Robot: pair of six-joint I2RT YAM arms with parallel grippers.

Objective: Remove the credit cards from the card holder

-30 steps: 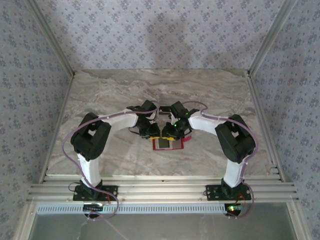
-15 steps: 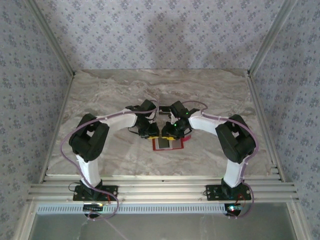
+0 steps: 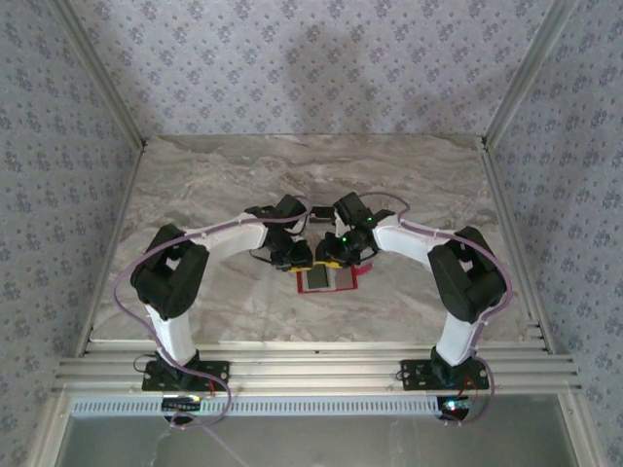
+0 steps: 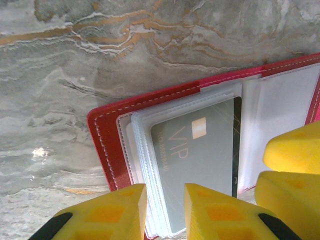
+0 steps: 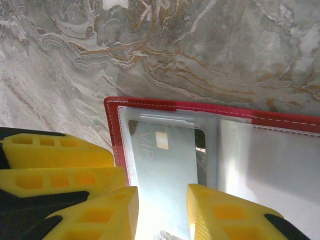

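Observation:
The red card holder (image 3: 343,286) lies open on the marble table, its clear sleeves facing up. A whitish-grey "VIP" credit card (image 4: 200,145) with a chip and a dark band sits in the top sleeve over a stack of further sleeves. My left gripper (image 4: 165,210) is open, its yellow fingers straddling the far edge of the sleeve stack and card. My right gripper (image 5: 162,210) is also open, its fingers either side of the same card (image 5: 165,160) from the other side. In the top view both grippers, left (image 3: 300,261) and right (image 3: 329,259), meet tip to tip over the holder's far edge.
The holder's red stitched border (image 4: 105,145) curves round the sleeves. An empty clear pocket (image 5: 270,160) fills the other half. The right gripper's fingers (image 4: 295,170) crowd the left wrist view; the left gripper's fingers (image 5: 55,165) crowd the right wrist view. Bare marble (image 3: 224,175) surrounds the holder.
The right arm has shifted a little, its elbow swinging outward to the right and its wrist edging back. The left arm and the holder have barely moved.

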